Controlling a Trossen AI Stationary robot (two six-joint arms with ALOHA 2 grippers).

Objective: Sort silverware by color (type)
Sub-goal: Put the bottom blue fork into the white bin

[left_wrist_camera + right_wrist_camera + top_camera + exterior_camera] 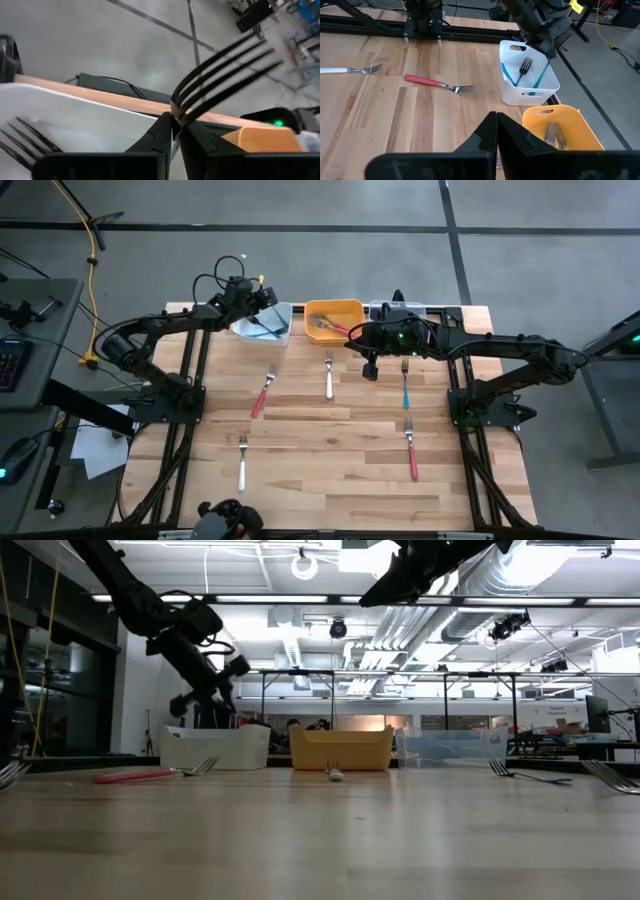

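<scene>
While the left gripper point(262, 298) hangs over the white rectangular plastic bin point(282, 311) in the frame's upper left, its fingers pinch a blue-handled metal fork point(540, 75).
That fork stands steeply, tines up, handle down into the bin beside another blue fork point(517, 74), so the drop is straight down; the right gripper point(369, 369), fingers shut and empty, waits right of centre.

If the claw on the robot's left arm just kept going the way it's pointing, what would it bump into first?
Most likely the white bin. The left gripper hangs over it, pointing down at a slant, fingers pinching a blue-handled fork that reaches into the bin. So that fork would probably touch the bin's inside first, though depth is hard to judge.
</scene>
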